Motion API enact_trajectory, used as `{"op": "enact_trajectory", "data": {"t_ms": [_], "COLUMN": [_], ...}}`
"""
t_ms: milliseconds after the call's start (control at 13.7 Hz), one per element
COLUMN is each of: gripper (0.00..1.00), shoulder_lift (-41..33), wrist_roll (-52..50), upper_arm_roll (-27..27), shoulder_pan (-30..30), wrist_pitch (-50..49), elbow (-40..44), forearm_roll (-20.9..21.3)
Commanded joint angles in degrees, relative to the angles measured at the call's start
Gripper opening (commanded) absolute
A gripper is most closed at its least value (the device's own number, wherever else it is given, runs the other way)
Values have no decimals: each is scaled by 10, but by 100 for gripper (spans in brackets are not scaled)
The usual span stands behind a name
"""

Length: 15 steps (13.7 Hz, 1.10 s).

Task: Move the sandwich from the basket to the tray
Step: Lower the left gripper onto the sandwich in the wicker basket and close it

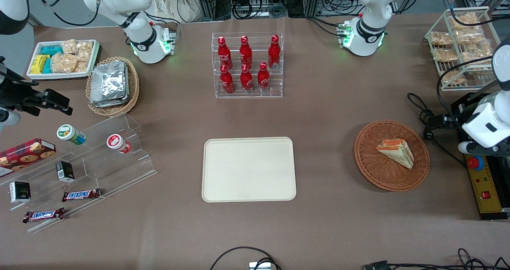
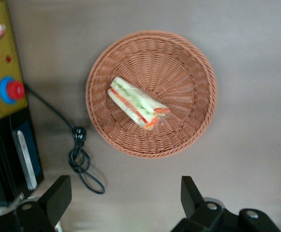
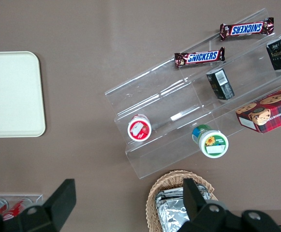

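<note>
- Reddish-brown wicker forms the round basket (image 1: 391, 155), which sits on the brown bench (image 1: 326, 114) toward the working arm's end
- The sandwich (image 1: 396, 152) lies in the basket, a wrapped white-bread wedge showing orange-red and green layers along its cut edge
- The tool (image 2: 123, 200) hangs high above the bench just beside the basket, released, its two dark fingers (image 2: 58, 197) spread wide with nothing between them
- The cream tray (image 1: 249, 169) lies flat at mid-bench, well apart from the basket, with nothing on it
- A black cable (image 2: 80, 153) coils on the bench beside the basket, near a yellow control box (image 1: 483, 184)
</note>
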Motion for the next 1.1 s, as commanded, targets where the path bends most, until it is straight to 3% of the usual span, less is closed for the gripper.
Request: {"op": "enact_trajectory", "data": {"t_ms": [0, 146, 512, 1024], "gripper": [100, 100, 100, 100], "shoulder_lift": [15, 23, 40, 83], "wrist_roll": [-159, -252, -441, -652], "upper_arm_roll": [-3, -2, -5, -5], "shoulder_pan": [11, 20, 10, 8], "wrist_pitch": [5, 63, 314, 321], "elbow": [-12, -57, -209, -195], "forearm_roll": [-6, -4, 1, -1]}}
